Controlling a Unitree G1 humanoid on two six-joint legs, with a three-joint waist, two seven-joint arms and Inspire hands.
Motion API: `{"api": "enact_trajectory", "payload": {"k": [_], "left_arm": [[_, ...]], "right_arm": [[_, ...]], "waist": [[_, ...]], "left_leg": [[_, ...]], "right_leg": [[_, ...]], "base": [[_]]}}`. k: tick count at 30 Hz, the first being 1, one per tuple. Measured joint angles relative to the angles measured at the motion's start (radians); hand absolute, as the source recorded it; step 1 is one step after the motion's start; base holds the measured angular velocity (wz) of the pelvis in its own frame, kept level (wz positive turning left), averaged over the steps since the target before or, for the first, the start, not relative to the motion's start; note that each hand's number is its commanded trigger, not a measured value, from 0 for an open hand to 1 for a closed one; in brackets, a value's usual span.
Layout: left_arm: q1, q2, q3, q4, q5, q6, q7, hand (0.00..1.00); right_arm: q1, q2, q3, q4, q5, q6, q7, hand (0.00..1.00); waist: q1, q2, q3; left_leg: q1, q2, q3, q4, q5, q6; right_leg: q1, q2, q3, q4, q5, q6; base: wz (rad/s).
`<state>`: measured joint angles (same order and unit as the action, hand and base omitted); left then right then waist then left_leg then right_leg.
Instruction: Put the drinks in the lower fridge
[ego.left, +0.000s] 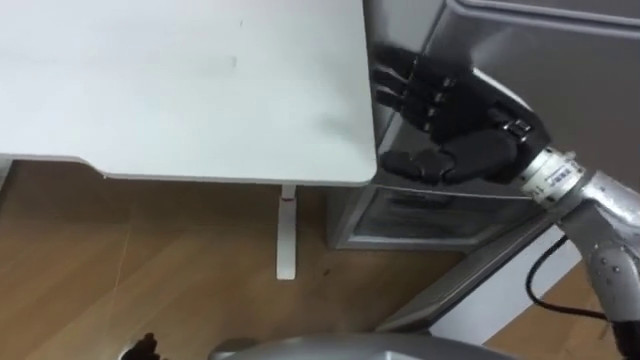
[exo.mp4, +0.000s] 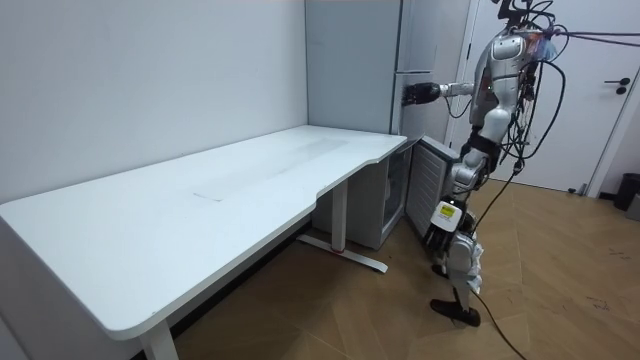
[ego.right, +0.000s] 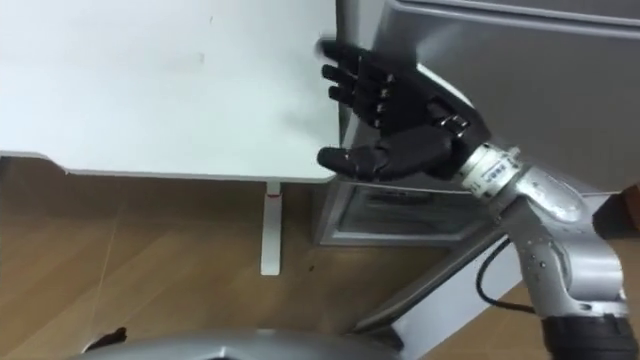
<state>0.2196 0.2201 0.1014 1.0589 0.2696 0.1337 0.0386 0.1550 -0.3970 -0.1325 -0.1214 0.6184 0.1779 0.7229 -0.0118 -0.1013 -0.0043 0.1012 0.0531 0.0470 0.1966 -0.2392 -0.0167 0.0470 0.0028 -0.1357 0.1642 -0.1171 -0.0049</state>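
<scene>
Quick update from my end of the rig. The robot is standing right in front of the fridge (exo.mp4: 350, 60), which sits in the corner next to the end of the white table (ego.left: 180, 90). The lower fridge (ego.left: 420, 215) is open. Its door (exo.mp4: 428, 185) is swung out toward the robot's legs, and through the head camera I can see a bit of the inside just under the table corner. I can't tell where the drinks are.

The right arm is stretched out at about chest height. The right hand (ego.left: 460, 120) is up against the front edge of the upper part of the fridge, just past the table's corner. It's open and holding nothing, with the fingers (ego.right: 350, 75) straight and a little spread and the thumb sticking out underneath. The fingertips are right at the fridge's edge, but I can't say for sure whether they're actually touching it.

The left hand (exo.mp4: 468, 150) hangs down near the waist in the room view, too small for me to tell its state.

There's a wood floor (ego.left: 120, 270) below, with the table's white leg (ego.left: 287, 235) standing on it just beside the fridge.
</scene>
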Motion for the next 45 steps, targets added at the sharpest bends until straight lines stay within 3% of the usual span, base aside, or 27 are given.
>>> {"api": "enact_trajectory", "payload": {"k": [7,13,23,32,34,38,45], "left_arm": [[0.006,-0.001,0.015,-0.006,-0.004,-0.021,0.045,0.00],[0.002,0.002,0.021,-0.006,-0.004,-0.032,0.060,0.00],[0.015,0.015,0.059,-0.018,-0.003,-0.022,0.058,0.00],[0.017,0.025,0.083,-0.049,-0.001,-0.022,0.067,0.00],[0.021,0.028,0.093,-0.049,-0.001,-0.008,0.067,0.00],[0.038,0.029,0.094,-0.058,-0.001,0.013,0.065,0.00],[0.031,0.033,0.092,-0.049,0.007,0.017,0.065,0.00]], "right_arm": [[0.047,-0.003,-0.184,0.095,0.000,-0.005,-0.092,0.00],[0.047,-0.011,-0.230,0.174,0.001,-0.005,-0.158,0.00],[0.048,-0.012,-0.284,0.270,-0.158,-0.006,-0.291,0.00],[0.045,-0.017,-0.284,0.675,-0.354,-0.003,-0.383,0.00],[0.040,-0.020,-0.284,0.816,-0.391,-0.001,-0.407,0.00],[0.041,-0.021,-0.284,0.946,-0.404,0.021,-0.424,0.00],[0.039,-0.017,-0.280,1.146,-0.372,0.020,-0.430,0.00]], "waist": [[-0.067,-0.012,-0.0010],[-0.076,-0.035,-0.0017],[-0.103,-0.025,-0.0018],[-0.100,-0.032,-0.0029],[-0.097,-0.037,-0.0049],[-0.099,-0.040,-0.0046],[-0.089,-0.034,-0.0024]], "left_leg": [[0.020,0.003,0.035,-0.013,-0.001,0.001],[0.034,0.004,0.061,-0.023,-0.002,0.003],[0.031,0.004,0.071,-0.031,-0.005,0.007],[0.035,0.004,0.078,-0.032,-0.006,0.007],[0.034,0.004,0.077,-0.031,-0.006,0.007],[0.035,0.004,0.078,-0.031,-0.006,0.007],[0.046,0.003,0.064,-0.036,-0.006,0.007]], "right_leg": [[0.002,0.007,0.044,-0.005,0.005,0.002],[-0.004,0.012,0.066,0.004,0.006,0.003],[-0.014,0.012,0.069,0.004,0.008,0.004],[-0.014,0.013,0.077,0.004,0.007,0.005],[-0.014,0.013,0.077,0.003,0.007,0.005],[-0.014,0.013,0.078,0.003,0.007,0.005],[0.005,0.014,0.079,-0.011,0.006,0.006]], "base": [[-0.14],[-0.14],[-0.03],[-0.02],[0.00],[0.00],[0.03]]}}
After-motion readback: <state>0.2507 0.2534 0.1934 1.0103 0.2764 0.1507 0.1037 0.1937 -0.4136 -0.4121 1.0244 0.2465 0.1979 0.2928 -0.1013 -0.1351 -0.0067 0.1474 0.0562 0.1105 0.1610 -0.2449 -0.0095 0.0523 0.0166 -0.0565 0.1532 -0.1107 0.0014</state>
